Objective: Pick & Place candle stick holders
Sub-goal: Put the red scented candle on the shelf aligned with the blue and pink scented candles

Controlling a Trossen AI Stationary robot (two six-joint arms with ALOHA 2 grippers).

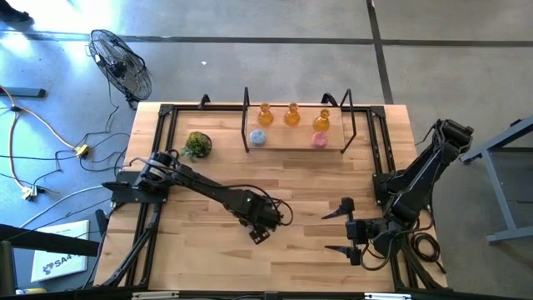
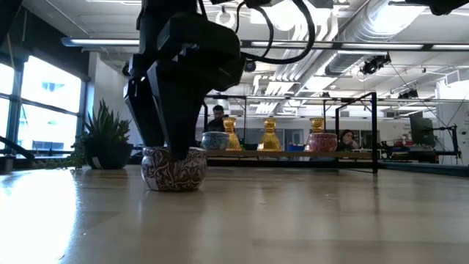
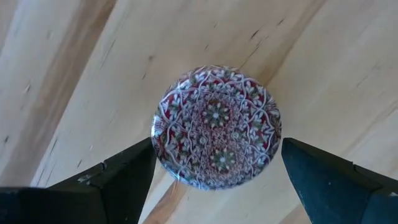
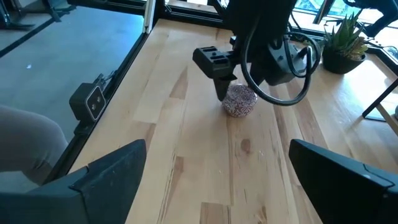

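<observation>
Left gripper, high view: left gripper is hanging over the middle front of the table; the holder under it is hidden by the arm. Right gripper is waiting near the right front, fingers spread wide.
Shelf, high view: five other holders are standing on the rack at the back, three amber holders behind, a blue one and a pink one in front. A plant is sitting to the left of the rack.
Low view: the patterned holder is resting on the wood, the left fingers reaching down around its top.
Left wrist view: fingers are standing spread on both sides of the holder; one is almost touching, the other is apart, so nothing is being pinched.
Right wrist view: holder is sitting just under the left arm.
Handling, my judgement: it is looking like thick glass, so stiff, rather heavy for its size, smooth and slippery, and it may chip if dropped.
Where to hold: across the widest round part, both fingers level and centred, closing gently.
</observation>
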